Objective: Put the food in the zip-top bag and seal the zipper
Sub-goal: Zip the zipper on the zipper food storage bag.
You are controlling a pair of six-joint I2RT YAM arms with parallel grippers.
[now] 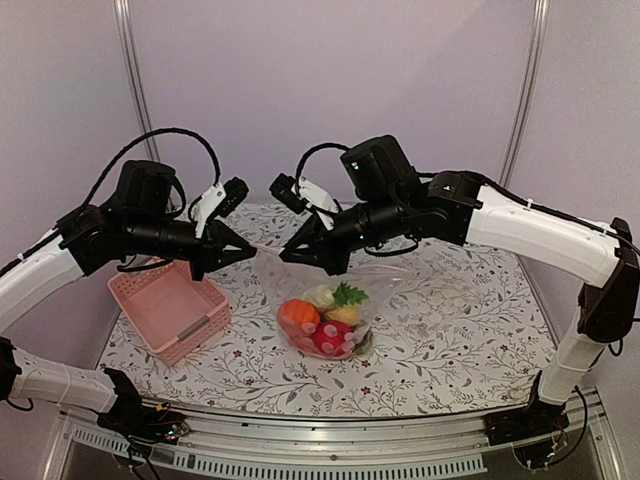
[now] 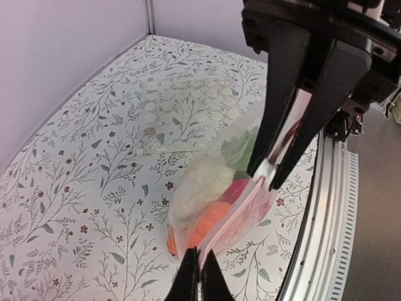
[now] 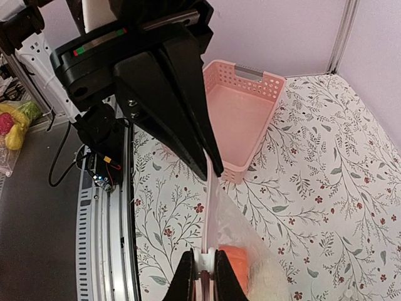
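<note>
My left fingers are closed narrow on the zipper, and my right fingers are closed narrow on the same strip just beside them. Both pairs sit above the desk, their tips near each other and pointing inward. From my left wrist I see the strip running straight from my own tips up to the right pair, pulled flat between them. From my right wrist it runs the same way, up to the dark left pair. I cannot tell whether the strip is pressed shut along that stretch.

The bag hangs down from the strip, and its bottom rests on the desk in front of my right arm. The food is inside it, heaped at the bottom: an orange piece, a red piece, a yellow piece and a white radish with green leaves, all touching one another.

The pink basket stands on the desk on my left side, apart from the bag and below my left arm.
</note>
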